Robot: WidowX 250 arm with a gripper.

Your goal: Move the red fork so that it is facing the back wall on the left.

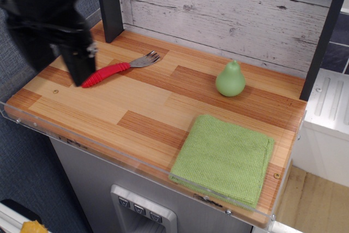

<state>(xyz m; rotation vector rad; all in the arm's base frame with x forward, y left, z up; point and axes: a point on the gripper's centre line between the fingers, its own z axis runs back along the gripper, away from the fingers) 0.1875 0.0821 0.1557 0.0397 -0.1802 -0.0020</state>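
The red fork (107,73) lies flat on the wooden table top (147,102) at the back left. Its red ribbed handle points to the front left and its silver tines (146,59) point toward the whitewashed plank back wall (229,15). My black gripper (57,65) is blurred, raised at the far left above the handle end, and holds nothing. Its fingers (79,66) stand apart, so it is open, and one finger overlaps the handle's tip in the picture.
A green pear (230,79) stands upright at the back right. A folded green cloth (226,157) lies at the front right corner. A blue-grey textured panel (22,107) closes the left side. A dark post (109,4) stands at the back left.
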